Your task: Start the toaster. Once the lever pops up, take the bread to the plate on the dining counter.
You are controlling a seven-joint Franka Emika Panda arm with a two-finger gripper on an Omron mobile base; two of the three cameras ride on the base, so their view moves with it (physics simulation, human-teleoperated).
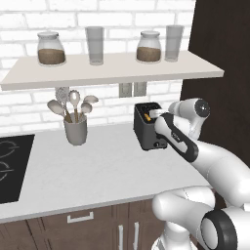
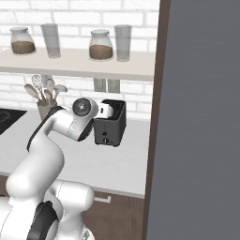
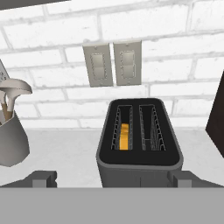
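Open gripper [image 3: 112, 180] poised just in front of the toaster [image 3: 139, 140] on the wall counter [image 1: 97, 166].

The toaster stands at the far right of the white counter, close to the brick wall and beside a dark tall panel [image 2: 201, 117]; the bread [image 3: 124, 136] sits down in its left slot, showing orange-tan between the wires; the right slot shows only wires; the two finger tips stand wide apart, one to each side of the toaster's near face, gripping nothing; two wall sockets [image 3: 113, 63] sit above the toaster; a grey utensil pot [image 1: 75, 129] with spoons stands to the left; a shelf [image 1: 112, 68] above carries jars and glasses.
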